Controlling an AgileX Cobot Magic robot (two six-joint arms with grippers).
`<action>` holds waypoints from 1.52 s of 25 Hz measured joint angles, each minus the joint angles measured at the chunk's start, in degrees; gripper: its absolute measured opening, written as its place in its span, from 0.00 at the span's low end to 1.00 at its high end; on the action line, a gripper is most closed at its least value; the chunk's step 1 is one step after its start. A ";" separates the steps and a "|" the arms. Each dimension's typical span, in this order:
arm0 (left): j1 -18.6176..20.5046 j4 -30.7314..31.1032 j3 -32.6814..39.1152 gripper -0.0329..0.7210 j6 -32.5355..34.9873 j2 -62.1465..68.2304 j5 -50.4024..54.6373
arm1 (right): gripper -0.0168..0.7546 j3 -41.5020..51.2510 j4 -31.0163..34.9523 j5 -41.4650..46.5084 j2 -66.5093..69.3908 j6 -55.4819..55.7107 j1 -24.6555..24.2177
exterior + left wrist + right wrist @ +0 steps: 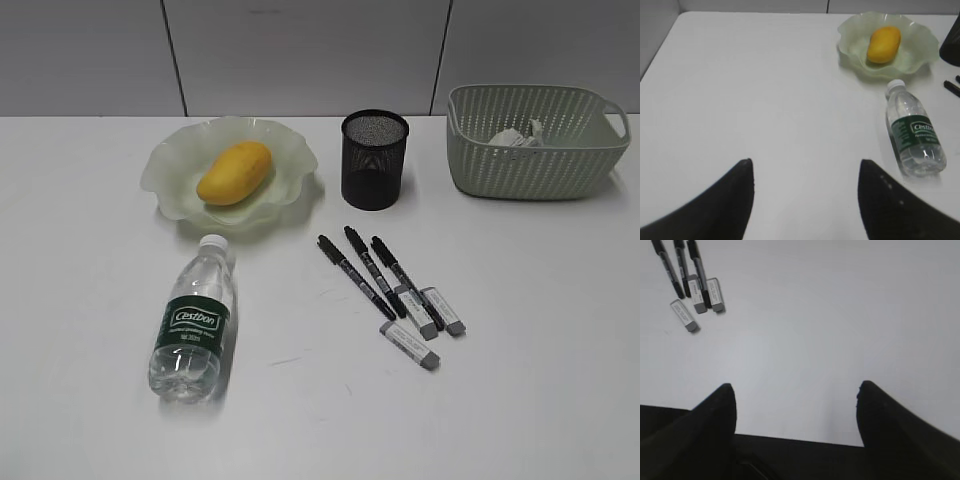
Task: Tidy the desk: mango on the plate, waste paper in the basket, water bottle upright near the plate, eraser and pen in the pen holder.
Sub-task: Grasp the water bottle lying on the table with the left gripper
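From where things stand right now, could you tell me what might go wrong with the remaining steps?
1. The water bottle lies on its side on the desk; being round, it could roll away under a touch, possibly into the plate nearby.
2. The three pens and three erasers lie tightly clustered, some touching, so a grasp may drag neighbours along.
3. The pen holder is narrow; a tilted pen could catch on its rim.

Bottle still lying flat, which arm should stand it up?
Left, probably. The bottle lies on the desk's left half below the plate and shows in the left wrist view; the open left gripper is nearer. Right wrist view shows only pens and erasers.
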 joint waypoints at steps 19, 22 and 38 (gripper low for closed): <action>-19.09 -10.43 -14.97 0.69 5.85 74.98 -33.52 | 0.78 7.15 3.11 1.00 -27.10 -0.36 0.00; -21.00 -9.83 -22.79 0.74 3.12 88.43 -32.12 | 0.77 7.15 3.11 1.00 -27.10 -0.23 0.00; -22.04 -4.75 -40.41 0.64 -8.92 110.48 -22.88 | 0.72 7.15 3.27 0.89 -27.10 -0.01 0.00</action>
